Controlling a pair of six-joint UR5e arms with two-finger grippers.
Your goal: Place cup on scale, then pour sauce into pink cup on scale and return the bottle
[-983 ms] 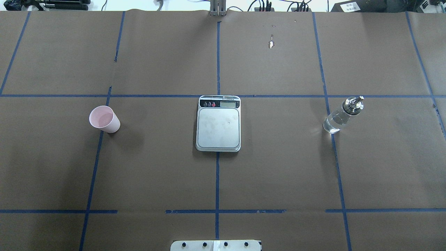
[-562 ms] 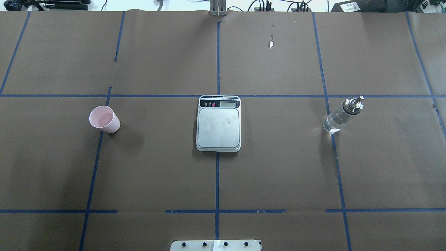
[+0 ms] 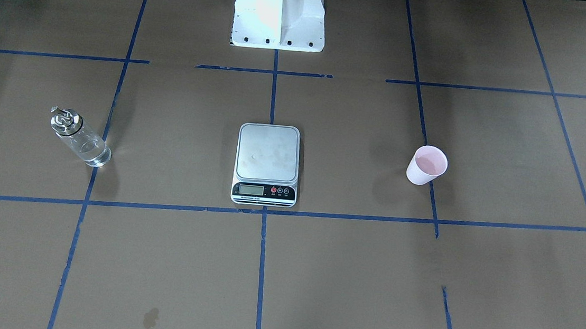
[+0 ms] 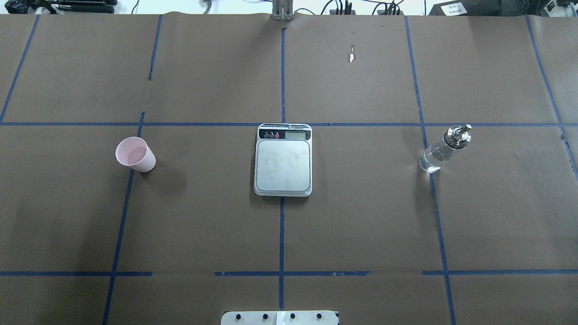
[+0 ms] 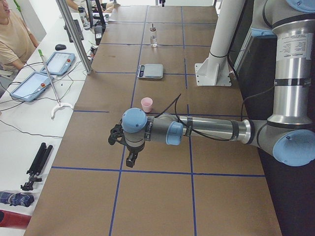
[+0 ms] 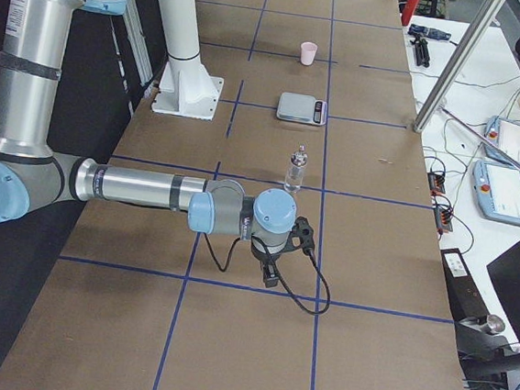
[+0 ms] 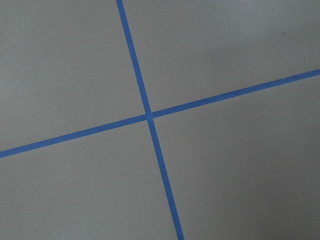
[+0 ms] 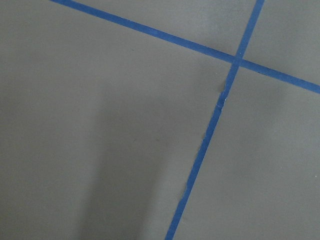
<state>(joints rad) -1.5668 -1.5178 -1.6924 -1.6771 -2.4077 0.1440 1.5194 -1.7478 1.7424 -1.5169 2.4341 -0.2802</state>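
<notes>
You have the pale pink cup (image 4: 135, 154) standing upright, mouth up, toward the left edge of the table (image 4: 361, 225). The flat silver-grey scale (image 4: 283, 160) lies at the middle, with its black display strip facing the far edge. The clear glass bottle (image 4: 444, 149), metal-capped, stands upright toward the right edge and holds colourless sauce (image 4: 432, 160).

The display (image 3: 250, 189) at 12 o'clock on the scale (image 3: 267, 151) is too small to read, and neither the left gripper (image 5: 130, 158) nor the right gripper (image 6: 271, 275) shows how its jaws stand.
</notes>
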